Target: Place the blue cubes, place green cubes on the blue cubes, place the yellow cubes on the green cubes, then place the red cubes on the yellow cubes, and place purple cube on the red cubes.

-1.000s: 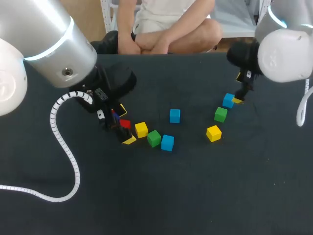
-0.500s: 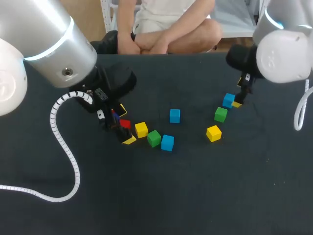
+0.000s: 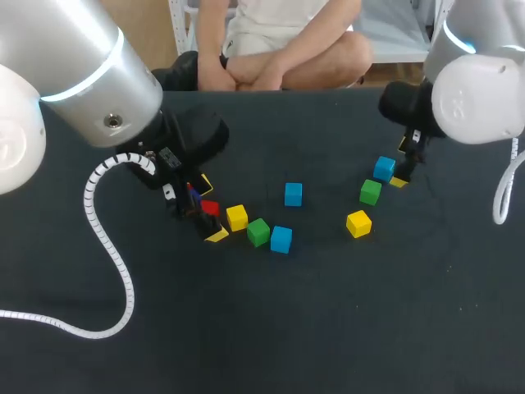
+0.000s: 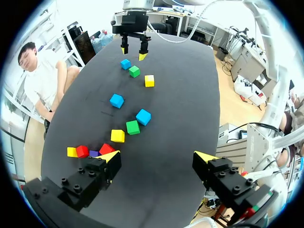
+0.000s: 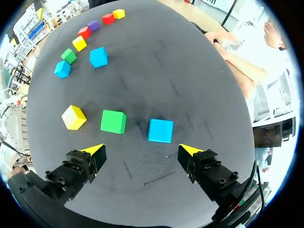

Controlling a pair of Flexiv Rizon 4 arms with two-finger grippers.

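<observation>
The dark table (image 3: 344, 328) bore two loose groups of cubes. The left arm (image 3: 78, 74) hung over one group, and its left gripper (image 4: 157, 159) was spread wide and empty, with a red cube (image 4: 106, 148) just beside one fingertip. The right arm (image 3: 480, 90) stood over the other group. The right gripper (image 5: 142, 151) was also wide open and held nothing. A blue cube (image 5: 160, 130) lay just ahead of its gap, nearer one finger than the other.

A green cube (image 5: 113, 121) sat just beside the blue cube, with a yellow cube (image 5: 73, 117) past it. The step in hand looked to be taking this blue cube as a base. To do it well, the right gripper needed to centre on the blue cube and square its fingers to two flat faces. One finger should drop into the gap between blue and green. At that spread, closing would likely sweep the green cube in too.
</observation>
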